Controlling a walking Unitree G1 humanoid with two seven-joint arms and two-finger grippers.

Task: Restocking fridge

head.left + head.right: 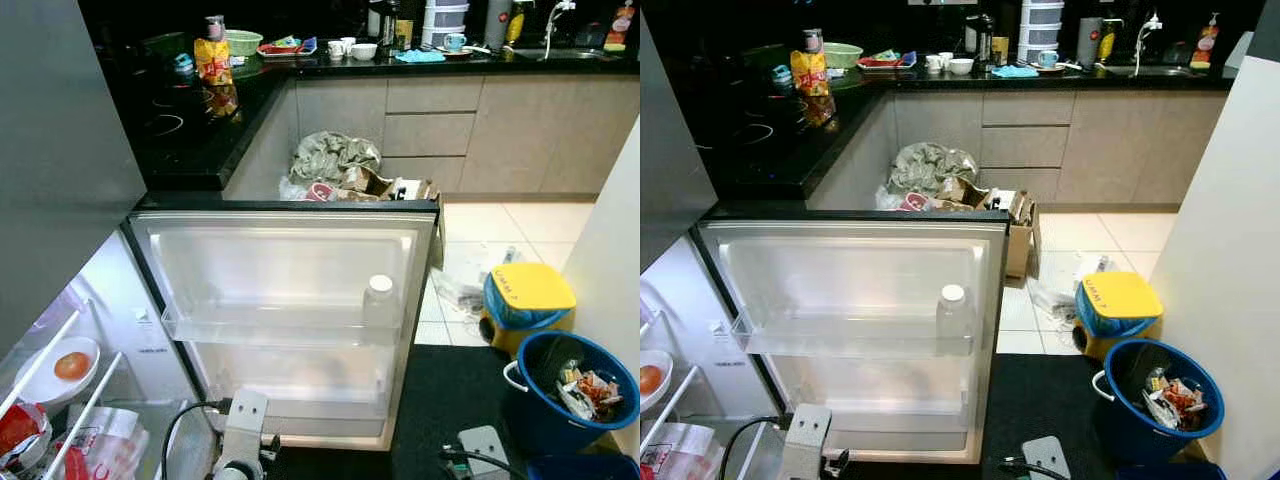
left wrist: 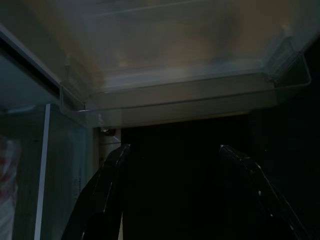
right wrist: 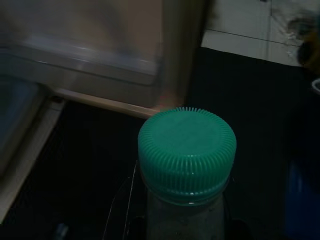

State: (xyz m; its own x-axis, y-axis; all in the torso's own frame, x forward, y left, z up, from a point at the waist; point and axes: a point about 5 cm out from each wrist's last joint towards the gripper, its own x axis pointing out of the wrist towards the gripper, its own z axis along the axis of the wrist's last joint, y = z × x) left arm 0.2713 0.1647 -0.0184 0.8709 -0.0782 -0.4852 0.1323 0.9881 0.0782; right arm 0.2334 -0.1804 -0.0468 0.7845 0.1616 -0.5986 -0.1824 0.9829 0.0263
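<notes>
A: What stands before the robot?
B: The fridge door (image 1: pixel 285 320) swung wide open, its clear door shelf (image 1: pixel 270 330) the landmark. Behind it runs the black counter (image 1: pixel 190 130) with a yellow snack bag (image 1: pixel 213 60), a green bowl (image 1: pixel 243 41) and cups on it.

A: And around the door?
B: Beyond its top edge sits a cardboard box (image 1: pixel 1015 235) of crumpled rubbish. To the door's right stand a blue bucket (image 1: pixel 570 390) of scraps and a yellow-lidded bin (image 1: pixel 527 300). To its left, inside the fridge, a white bowl (image 1: pixel 55 370) holds 1 orange fruit (image 1: pixel 71 365).

A: Anything in the door shelf?
B: 1 clear bottle with a white cap (image 1: pixel 379 310), at its right end.

A: The pincers?
B: The left pincer (image 2: pixel 172 195) hangs released below the door shelf, both black fingers (image 2: pixel 107 195) spread apart with nothing between them. The right pincer (image 3: pixel 182 225) is low beside the door's bottom corner, clenched around a bottle with a green cap (image 3: pixel 186 152), held upright over the dark floor mat (image 3: pixel 90 170).
</notes>
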